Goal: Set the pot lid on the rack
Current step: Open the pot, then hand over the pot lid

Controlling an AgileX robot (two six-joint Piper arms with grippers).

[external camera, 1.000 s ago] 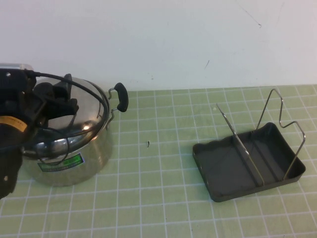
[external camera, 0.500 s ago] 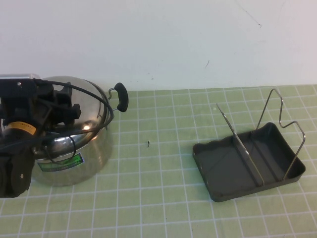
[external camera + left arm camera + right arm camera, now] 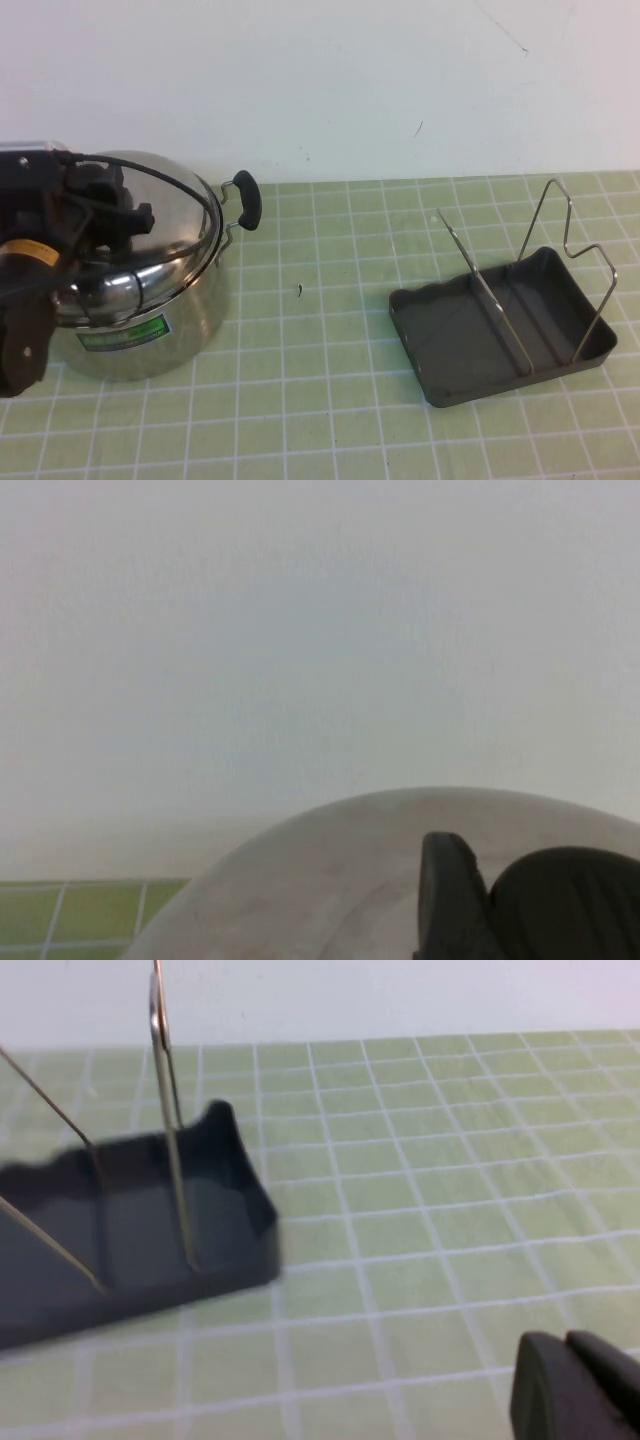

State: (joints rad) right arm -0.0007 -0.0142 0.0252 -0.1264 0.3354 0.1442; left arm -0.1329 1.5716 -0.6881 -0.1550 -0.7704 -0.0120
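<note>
**Grab stage, lid not off the pot yet**

Round shiny stainless-steel pot lid (image 3: 150, 235) sitting on the deep steel pot (image 3: 150, 320) at table's left. Left gripper (image 3: 110, 215) right over the black knob; fingers closed on it or not, cannot tell. Dark grey wire-divider rack (image 3: 500, 330) well apart on the right, empty. Right gripper (image 3: 580, 1385) low near the rack, looks pinched together, idle. Next up, probably: straight lift, carry across, slot between dividers.

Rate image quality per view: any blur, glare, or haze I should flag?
High view: sharp; the pot lid carries bright specular glare beside the left hand. Left wrist view: hazy, washed out, the lid dome and black foreground blurred. Right wrist view: the rack is soft, the right hand a dark out-of-focus blob low in frame.
</note>
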